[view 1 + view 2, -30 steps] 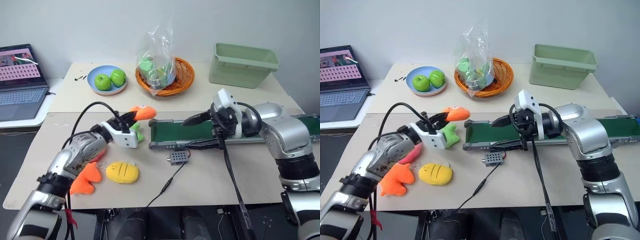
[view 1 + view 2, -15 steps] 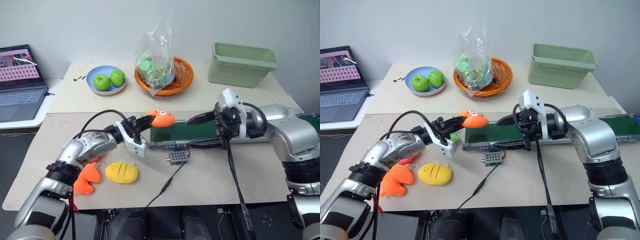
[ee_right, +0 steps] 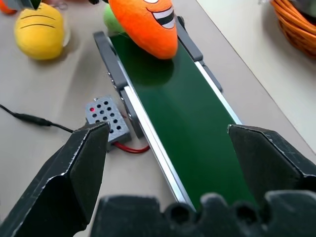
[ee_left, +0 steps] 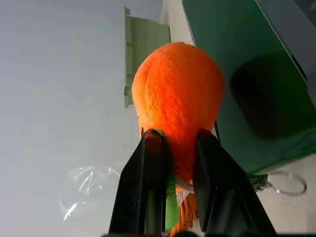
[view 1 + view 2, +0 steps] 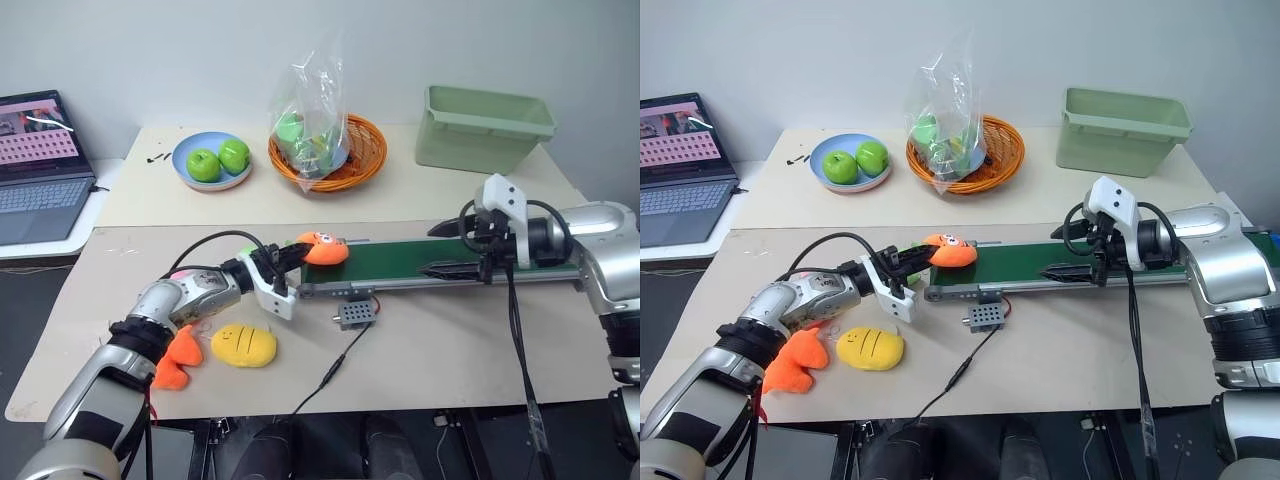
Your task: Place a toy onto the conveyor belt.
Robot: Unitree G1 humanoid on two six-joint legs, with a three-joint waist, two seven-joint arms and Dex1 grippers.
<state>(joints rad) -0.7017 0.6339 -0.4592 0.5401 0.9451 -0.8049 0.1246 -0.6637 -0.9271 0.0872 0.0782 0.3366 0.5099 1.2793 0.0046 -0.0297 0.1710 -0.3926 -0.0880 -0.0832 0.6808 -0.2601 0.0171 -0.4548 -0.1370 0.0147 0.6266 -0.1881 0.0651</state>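
Since a second ago I have carried the toy (image 5: pixel 322 249) from above the bench's near-left patch across and down to the head of the conveyor belt (image 5: pixel 440 258), while my right arm has swung outward along the belt, clearing the end where I am working.

Nearest me, my left claw (image 5: pixel 291 254) is clamped narrow on the toy's tail end, where the bit of green sits; in the left wrist view my fingers (image 4: pixel 148 182) pinch the plush with the orange body bulging out ahead of them. The toy lies straight ahead of that claw, its long axis running on from my fingers along the belt, rounded face end pointing away. It hangs over the belt's near roller, and I judge it just above or barely touching the green surface; a shadow below it suggests a small gap.

That is what the coming move turns on: the belt is directly under the toy, so I reckon a slight lowering and a release would finish it. My left arm is plainly the nearer one.

Farther along, my right claw (image 5: pixel 440 250) hovers over the middle of the belt, spread wide and empty.
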